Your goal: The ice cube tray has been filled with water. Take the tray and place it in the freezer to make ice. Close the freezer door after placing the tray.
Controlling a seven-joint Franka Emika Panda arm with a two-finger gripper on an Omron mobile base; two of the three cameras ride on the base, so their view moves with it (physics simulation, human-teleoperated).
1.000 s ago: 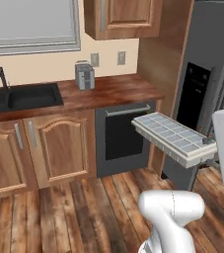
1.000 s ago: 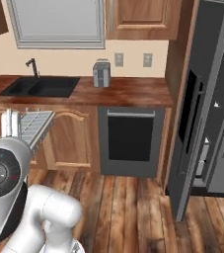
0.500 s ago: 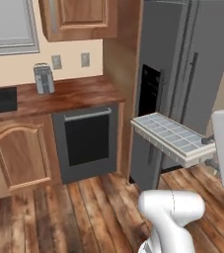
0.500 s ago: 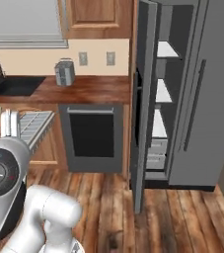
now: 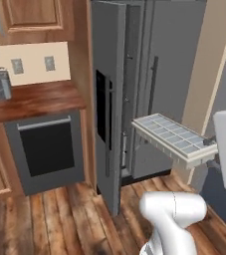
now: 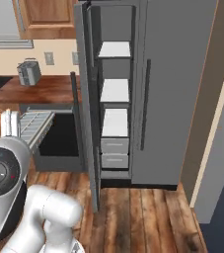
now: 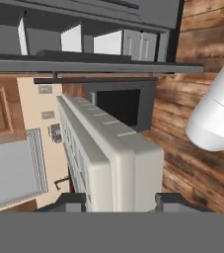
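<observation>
Centrally, the gripper (image 7: 116, 200) clamps one end of the ice cube tray (image 5: 173, 139), held level in the air before the open freezer (image 6: 115, 113); the freezer door (image 5: 107, 99) stands wide beside the oven (image 5: 47, 147)

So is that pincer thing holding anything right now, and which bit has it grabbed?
Yes. The pincer holds the ice cube tray, gripping it by one short end, with a finger on either side of that edge; the rest sticks out freely.
</observation>
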